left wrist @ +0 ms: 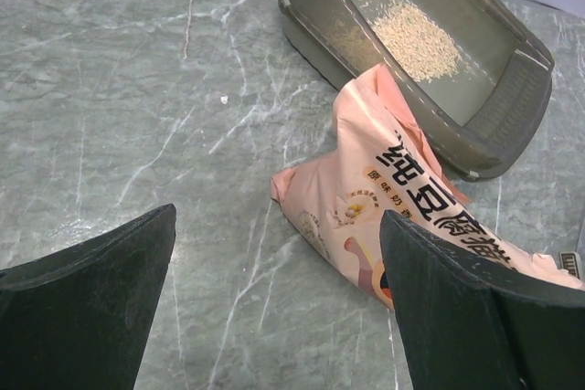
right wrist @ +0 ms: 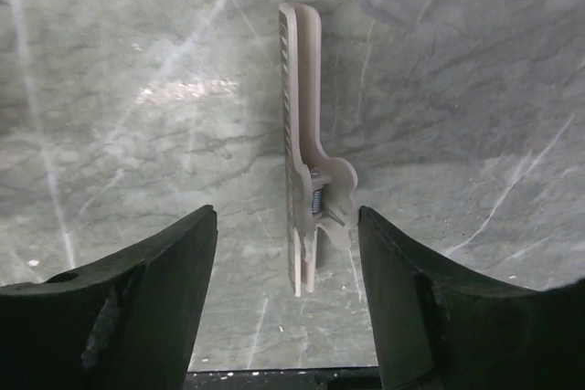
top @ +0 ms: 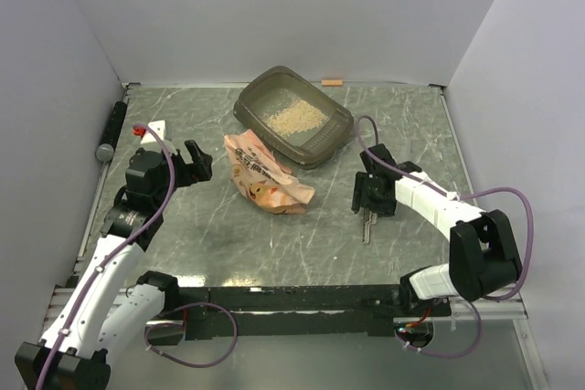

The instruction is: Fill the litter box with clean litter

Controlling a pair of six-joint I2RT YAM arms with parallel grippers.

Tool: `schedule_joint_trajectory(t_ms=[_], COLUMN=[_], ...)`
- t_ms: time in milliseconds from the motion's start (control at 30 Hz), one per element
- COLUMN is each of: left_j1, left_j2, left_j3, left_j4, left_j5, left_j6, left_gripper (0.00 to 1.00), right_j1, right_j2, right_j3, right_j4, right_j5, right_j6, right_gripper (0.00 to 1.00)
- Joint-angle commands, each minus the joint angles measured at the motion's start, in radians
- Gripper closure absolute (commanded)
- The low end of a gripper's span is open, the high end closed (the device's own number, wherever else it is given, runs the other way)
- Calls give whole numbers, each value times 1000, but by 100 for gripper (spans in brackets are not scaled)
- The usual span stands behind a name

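Both claws apart, bag lying flat, box only part filled.
My right claw [right wrist: 285, 226] hangs spread around a clip [right wrist: 302, 152] on the table [top: 201, 226], not gripping it. My left claw [left wrist: 279, 216] gapes beside the pink bag [top: 265, 175], just beside the litter box [top: 326, 143], which holds a small litter [top: 291, 117] patch. Risk: the soft bag may slump when grabbed and spill grains outside.

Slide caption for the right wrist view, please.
Right hand open, a pale plastic spring clip lying between its fingers on the grey marbled table.
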Motion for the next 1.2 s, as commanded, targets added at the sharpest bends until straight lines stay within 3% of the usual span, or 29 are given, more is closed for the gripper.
schedule_joint_trajectory(t_ms=[0, 233, 500, 633, 900, 1033, 1167], left_j1=[-3, -1, 34, 118, 155, 157, 157], left_j2=[23, 178, 457, 665, 908, 1066, 1141], left_j3=[29, 188, 418, 535, 731, 864, 901], left_j4=[31, -10, -13, -73, -174, -296, -326], left_j5=[36, 158, 384, 680, 866, 1062, 1147], left_j6=[-3, 37, 167, 207, 299, 373, 376], left_gripper=[3, 3, 3, 3, 3, 3, 3], right_j1=[2, 43, 270, 318, 318, 318, 318], right_j2=[-60, -115, -110, -153, -317, -382, -440], right_j3=[107, 278, 351, 294, 173, 127, 108], right_j4=[-41, -50, -68, -59, -44, -57, -79], right_j5=[9, -167, -117, -97, -99, -94, -77], right_j6=[-27, -105, -96, -75, -75, -73, -79], right_gripper=[28, 26, 25, 25, 24, 23, 23])
